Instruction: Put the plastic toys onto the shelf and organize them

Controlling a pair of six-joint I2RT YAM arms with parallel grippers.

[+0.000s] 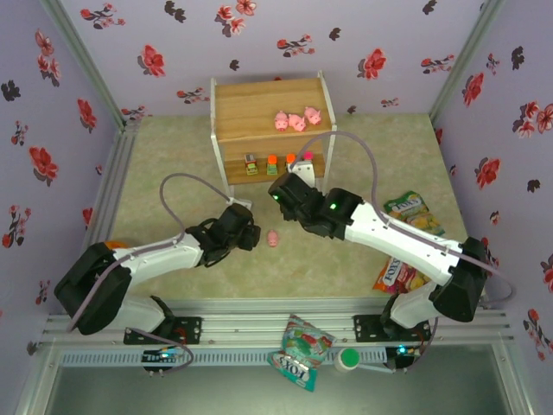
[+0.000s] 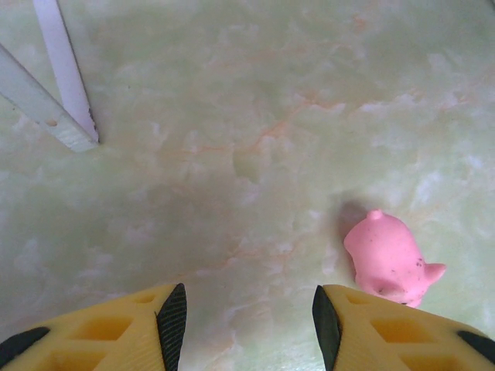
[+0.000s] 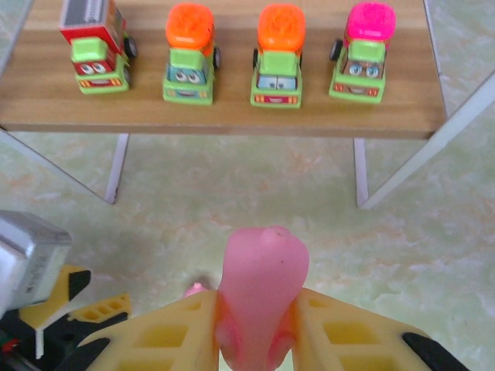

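Marbled table | right hand clamps smooth pink pig | left hand open, empty

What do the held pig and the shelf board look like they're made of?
Pig in the right end effector: likely rubbery plastic, matte pink, smooth and rounded. Shelf board: looks like wood or wood-look laminate, with visible grain and a dull satin finish. Legs: probably white-painted metal.

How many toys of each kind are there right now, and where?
Pink pigs: 5 (3 on the shelf top, 1 on the table, 1 in the right gripper)
Toy trucks: 4 (all on the lower shelf board)
Total: 9
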